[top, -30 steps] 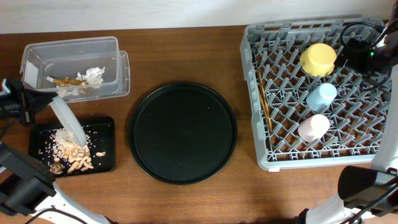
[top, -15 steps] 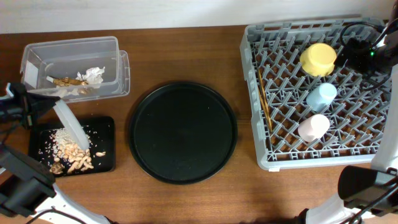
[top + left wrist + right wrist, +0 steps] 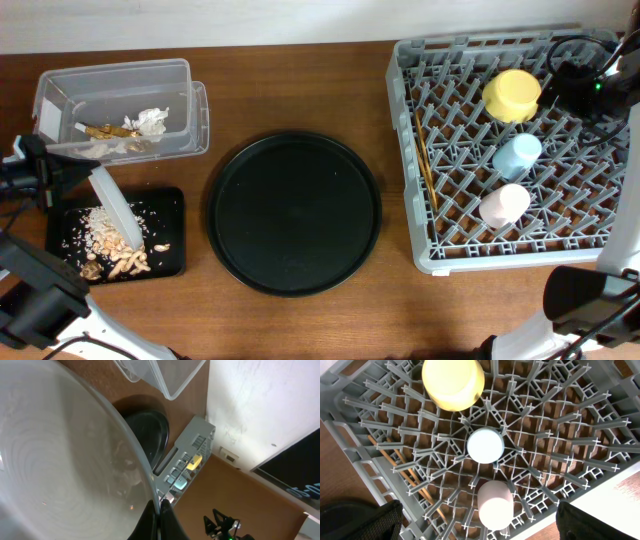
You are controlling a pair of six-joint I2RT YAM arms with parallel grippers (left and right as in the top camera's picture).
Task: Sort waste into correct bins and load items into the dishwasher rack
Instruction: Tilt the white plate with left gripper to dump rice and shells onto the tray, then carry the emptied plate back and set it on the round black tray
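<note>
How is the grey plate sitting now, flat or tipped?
Tipped. Overhead shows the grey plate nearly edge-on, slanting down over the black tray, its rim pinched in the shut left tool.

Grey rack (image 3: 402, 170), grey plate (image 3: 110, 200) — yellow bowl (image 3: 512, 94), light-blue cup (image 3: 517, 155), pink cup (image 3: 505, 204).
</note>
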